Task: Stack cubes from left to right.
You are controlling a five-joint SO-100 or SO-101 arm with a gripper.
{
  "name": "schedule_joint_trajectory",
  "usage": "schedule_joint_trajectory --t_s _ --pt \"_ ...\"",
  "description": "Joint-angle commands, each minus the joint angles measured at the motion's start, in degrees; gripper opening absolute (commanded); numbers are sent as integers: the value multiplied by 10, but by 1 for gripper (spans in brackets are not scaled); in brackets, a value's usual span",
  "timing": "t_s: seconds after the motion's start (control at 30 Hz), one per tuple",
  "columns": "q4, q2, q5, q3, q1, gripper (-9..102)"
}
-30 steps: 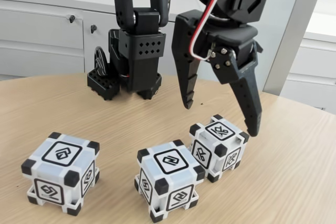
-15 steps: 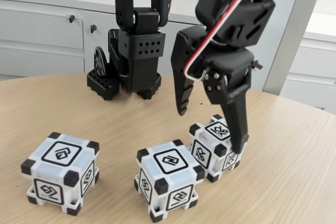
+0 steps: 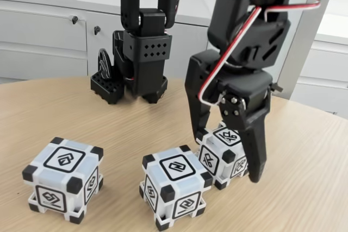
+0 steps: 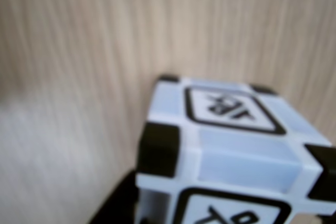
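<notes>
Three pale bluish-white cubes with black corners stand in a row on the wooden table in the fixed view: the left cube (image 3: 64, 177), the middle cube (image 3: 175, 186) and the right cube (image 3: 209, 158). My gripper (image 3: 227, 157) is lowered over the right cube, open, with one finger on each side of it. The left fingertip is by the cube's back left corner; the right finger reaches down past its right side. In the wrist view that cube (image 4: 231, 145) is close below and blurred, top glyph showing.
The black perforated robot base (image 3: 138, 63) stands at the back of the table (image 3: 304, 188). White cabinets (image 3: 43, 36) run behind it. Bare wood lies to the right of the cubes and between the left and middle cubes.
My gripper has come down from above the right cube until its open fingers straddle it. None of the cubes has moved.
</notes>
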Motion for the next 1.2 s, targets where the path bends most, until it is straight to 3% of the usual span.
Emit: schedule_joint_trajectory --t_s 0.0,0.47,0.87,1.17 --pt "-7 -4 4 -15 4 31" --pt "-7 -4 37 -15 -5 23" --pt "-7 -4 57 -15 -4 0" --pt "-6 9 50 -18 4 0"
